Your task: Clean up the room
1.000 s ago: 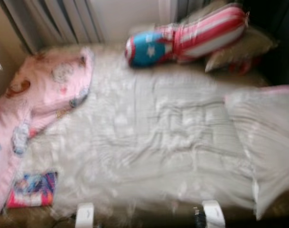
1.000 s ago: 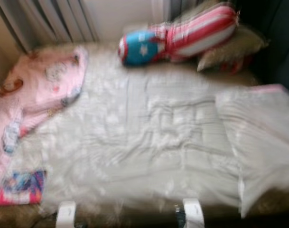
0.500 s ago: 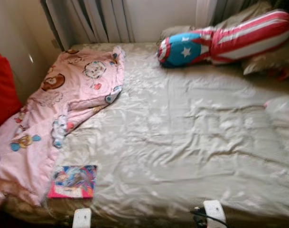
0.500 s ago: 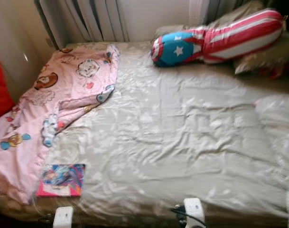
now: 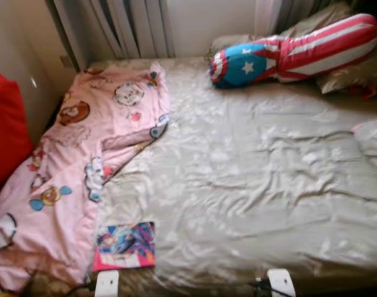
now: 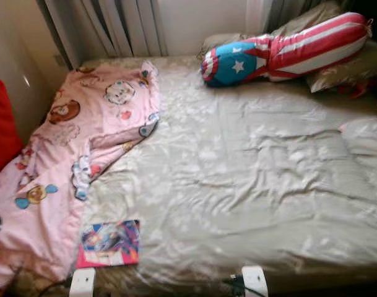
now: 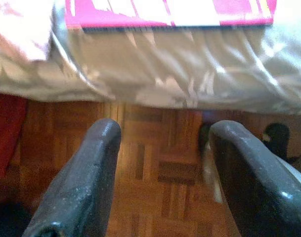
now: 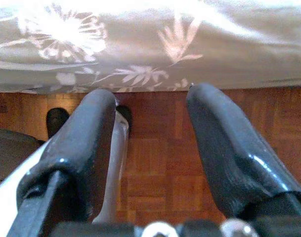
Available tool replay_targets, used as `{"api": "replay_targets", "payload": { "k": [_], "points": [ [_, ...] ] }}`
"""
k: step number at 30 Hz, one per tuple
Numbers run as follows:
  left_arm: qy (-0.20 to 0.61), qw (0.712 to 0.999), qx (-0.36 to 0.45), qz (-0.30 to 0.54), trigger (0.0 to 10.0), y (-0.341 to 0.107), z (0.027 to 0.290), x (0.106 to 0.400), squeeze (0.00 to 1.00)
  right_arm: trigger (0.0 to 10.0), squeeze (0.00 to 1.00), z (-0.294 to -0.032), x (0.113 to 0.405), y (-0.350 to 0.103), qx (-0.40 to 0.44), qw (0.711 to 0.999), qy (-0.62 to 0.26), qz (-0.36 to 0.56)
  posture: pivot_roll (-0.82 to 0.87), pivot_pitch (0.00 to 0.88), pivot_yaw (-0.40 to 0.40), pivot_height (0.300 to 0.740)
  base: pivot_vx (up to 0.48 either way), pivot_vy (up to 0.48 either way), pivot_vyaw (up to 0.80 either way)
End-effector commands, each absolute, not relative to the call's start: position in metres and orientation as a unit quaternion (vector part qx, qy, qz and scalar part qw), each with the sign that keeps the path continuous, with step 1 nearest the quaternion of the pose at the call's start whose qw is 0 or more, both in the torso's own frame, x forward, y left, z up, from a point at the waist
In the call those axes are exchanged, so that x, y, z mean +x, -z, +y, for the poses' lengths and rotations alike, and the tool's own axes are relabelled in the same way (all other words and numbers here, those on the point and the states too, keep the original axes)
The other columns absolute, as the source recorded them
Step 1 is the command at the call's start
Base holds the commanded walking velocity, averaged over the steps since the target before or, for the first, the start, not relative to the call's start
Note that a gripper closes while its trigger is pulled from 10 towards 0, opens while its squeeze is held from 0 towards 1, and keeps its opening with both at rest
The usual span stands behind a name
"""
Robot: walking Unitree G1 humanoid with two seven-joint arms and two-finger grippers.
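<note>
A bed (image 5: 250, 185) with a grey-beige leaf-print sheet lies before me. A pink cartoon-print blanket (image 5: 70, 167) is crumpled over its left side. A colourful pink-edged book (image 5: 124, 245) rests on the sheet near the front left corner, and its pink edge (image 7: 165, 15) shows above the bed's side in the left wrist view. A red, white and blue star pillow (image 5: 287, 52) lies at the head, far right. My left gripper (image 7: 162, 163) hangs open over the wooden floor below the bed edge. My right gripper (image 8: 150, 143) is open too, low beside the bed.
A red cushion (image 5: 5, 136) stands at the left by the wall. Curtains (image 5: 120, 25) hang behind the bed. Beige pillows (image 5: 355, 68) sit behind the star pillow. Another pillow (image 5: 371, 139) lies at the right edge. Parquet floor (image 8: 155, 163) runs under the bed side.
The camera has swung left and steadied: the blanket, book and red cushion come further into view, the right side slips out. Nothing on the bed has moved.
</note>
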State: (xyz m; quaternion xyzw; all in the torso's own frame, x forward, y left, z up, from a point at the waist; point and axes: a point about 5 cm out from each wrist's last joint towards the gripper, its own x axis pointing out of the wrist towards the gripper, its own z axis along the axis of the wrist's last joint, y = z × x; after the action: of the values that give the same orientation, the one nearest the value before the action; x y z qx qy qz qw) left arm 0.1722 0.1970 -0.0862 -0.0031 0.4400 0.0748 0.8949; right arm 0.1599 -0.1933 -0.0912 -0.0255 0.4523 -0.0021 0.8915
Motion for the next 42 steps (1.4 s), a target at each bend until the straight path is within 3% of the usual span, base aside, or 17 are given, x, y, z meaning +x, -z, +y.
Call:
{"api": "replay_targets", "payload": {
  "k": [1, 11, 20, 24, 35, 42],
  "points": [
    [-0.081, 0.89, 0.0, 0.45, 10.0, 0.088, 0.202, 0.168, 0.0, 10.0, 0.0, -0.191, 0.157, 0.093, -0.02, 0.89, 0.002, 0.456, -0.18, 0.1, 0.024, 0.74, 0.0, 0.42, 0.0],
    [-0.081, 0.89, -0.003, 0.449, 10.0, 0.088, 0.2, 0.168, 0.0, 10.0, 0.0, -0.193, 0.156, 0.093, -0.032, 0.889, -0.009, 0.457, -0.18, 0.097, 0.018, 0.74, 0.0, 0.423, 0.0],
    [-0.082, 0.89, -0.004, 0.449, 10.0, 0.088, 0.2, 0.168, 0.0, 10.0, 0.0, -0.203, 0.151, 0.093, -0.028, 0.889, -0.003, 0.456, -0.18, 0.098, 0.018, 0.74, 0.0, 0.425, 0.79],
    [-0.082, 0.89, -0.003, 0.448, 10.0, 0.088, 0.2, 0.168, 0.0, 10.0, 0.0, -0.207, 0.148, 0.093, -0.022, 0.889, 0.006, 0.457, -0.18, 0.099, 0.02, 0.74, 0.0, 0.404, 0.0],
    [-0.074, 0.896, 0.0, 0.438, 10.0, 0.086, 0.2, 0.17, 0.0, 10.0, 0.0, -0.191, 0.161, 0.09, -0.01, 0.898, 0.005, 0.439, -0.19, 0.095, 0.023, 0.74, 0.0, 0.0, 0.0],
    [-0.074, 0.916, -0.032, 0.392, 10.0, 0.082, 0.198, 0.173, 0.0, 10.0, 0.0, -0.194, 0.19, 0.074, -0.005, 0.926, 0.007, 0.378, -0.19, 0.087, 0.02, 0.74, 0.0, 0.0, 0.0]
  ]
}}
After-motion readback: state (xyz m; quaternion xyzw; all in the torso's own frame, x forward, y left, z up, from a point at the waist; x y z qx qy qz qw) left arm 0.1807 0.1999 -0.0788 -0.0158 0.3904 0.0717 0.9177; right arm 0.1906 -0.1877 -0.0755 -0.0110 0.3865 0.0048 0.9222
